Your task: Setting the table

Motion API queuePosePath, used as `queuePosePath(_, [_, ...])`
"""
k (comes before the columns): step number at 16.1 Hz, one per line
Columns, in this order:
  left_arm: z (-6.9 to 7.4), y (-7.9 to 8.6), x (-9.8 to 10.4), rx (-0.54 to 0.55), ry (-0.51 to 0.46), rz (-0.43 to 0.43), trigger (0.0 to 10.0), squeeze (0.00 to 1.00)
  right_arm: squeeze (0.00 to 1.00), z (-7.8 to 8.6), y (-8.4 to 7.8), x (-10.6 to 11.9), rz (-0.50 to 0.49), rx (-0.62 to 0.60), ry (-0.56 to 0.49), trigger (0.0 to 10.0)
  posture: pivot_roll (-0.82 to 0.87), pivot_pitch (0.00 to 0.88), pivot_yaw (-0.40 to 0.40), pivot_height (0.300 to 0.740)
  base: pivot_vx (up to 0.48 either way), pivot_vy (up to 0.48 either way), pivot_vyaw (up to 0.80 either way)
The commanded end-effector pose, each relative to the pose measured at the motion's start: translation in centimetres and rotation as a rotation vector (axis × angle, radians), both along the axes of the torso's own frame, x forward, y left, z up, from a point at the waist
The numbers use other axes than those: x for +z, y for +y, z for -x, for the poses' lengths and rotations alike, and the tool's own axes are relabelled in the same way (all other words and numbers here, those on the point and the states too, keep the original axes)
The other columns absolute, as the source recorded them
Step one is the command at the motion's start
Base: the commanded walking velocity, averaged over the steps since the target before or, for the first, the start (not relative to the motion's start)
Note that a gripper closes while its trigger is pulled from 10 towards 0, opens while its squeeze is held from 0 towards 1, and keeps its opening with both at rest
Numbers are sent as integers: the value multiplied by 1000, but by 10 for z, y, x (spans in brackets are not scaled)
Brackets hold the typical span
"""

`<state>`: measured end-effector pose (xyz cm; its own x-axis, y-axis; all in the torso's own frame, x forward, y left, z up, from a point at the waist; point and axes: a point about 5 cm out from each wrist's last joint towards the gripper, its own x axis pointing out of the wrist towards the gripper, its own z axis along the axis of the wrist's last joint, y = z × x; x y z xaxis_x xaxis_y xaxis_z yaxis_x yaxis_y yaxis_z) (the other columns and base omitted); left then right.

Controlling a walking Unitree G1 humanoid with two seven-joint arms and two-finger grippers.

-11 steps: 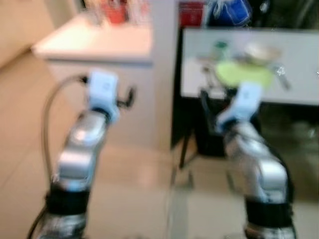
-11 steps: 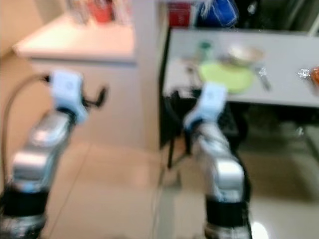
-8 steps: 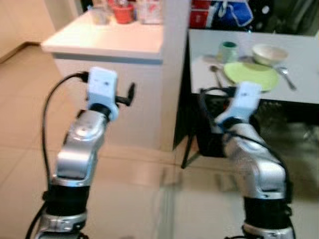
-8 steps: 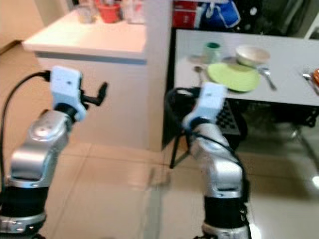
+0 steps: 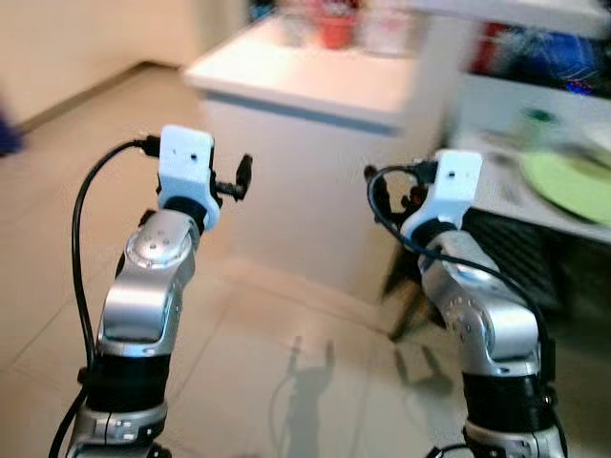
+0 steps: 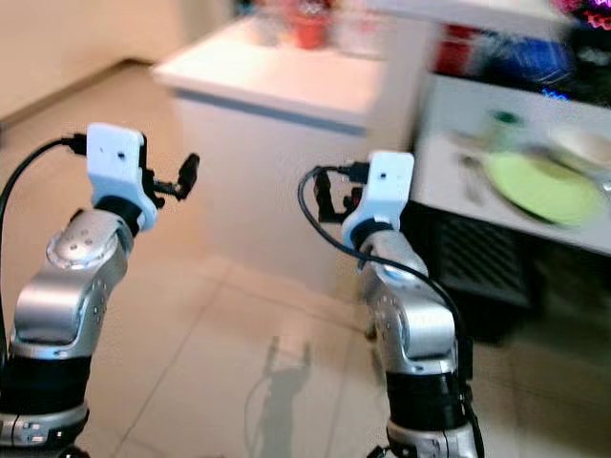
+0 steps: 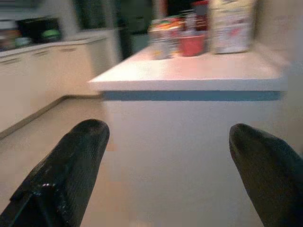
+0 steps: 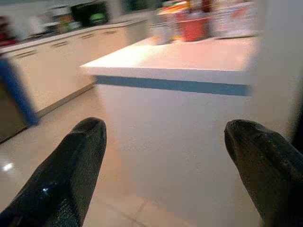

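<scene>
Left eye view: white counter (image 5: 315, 81) (blurred, perhaps jars) | tiled floor (image 5: 248, 363) | both claws apart, empty

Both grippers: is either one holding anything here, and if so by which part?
Nothing is held. The left gripper and the right gripper both have their black fingers spread wide apart with nothing between them, facing the white counter.

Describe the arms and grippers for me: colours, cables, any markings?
Both arms are silver metal with black bands low down. Each wrist carries a white boxy module with a black cable looping off it. The left gripper and right gripper each have two long black fingers with rounded, faintly textured tips. I can't make out any markings.
</scene>
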<state>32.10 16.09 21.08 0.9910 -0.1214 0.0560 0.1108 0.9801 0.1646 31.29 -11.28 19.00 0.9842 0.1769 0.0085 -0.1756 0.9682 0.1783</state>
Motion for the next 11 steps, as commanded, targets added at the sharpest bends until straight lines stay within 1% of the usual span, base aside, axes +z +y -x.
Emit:
queuePosePath(1, [-1,0,3,7,-2,-9,10000,0,0,-2,1,1,7,3,7,10000,34,0,11,740,386,0,800])
queuePosePath(5, [-1,0,3,8,-3,-9,10000,0,0,-3,-1,1,8,-12,6,10000,34,0,11,740,387,0,800])
queuePosePath(8, [-1,1,3,8,-4,-8,10000,0,0,-4,-3,2,-16,-38,-4,10000,35,0,11,740,386,0,0])
queuePosePath(11, [-2,1,4,10,-5,-8,10000,0,0,-5,-5,3,-20,-50,-11,10000,35,0,12,740,386,0,0])
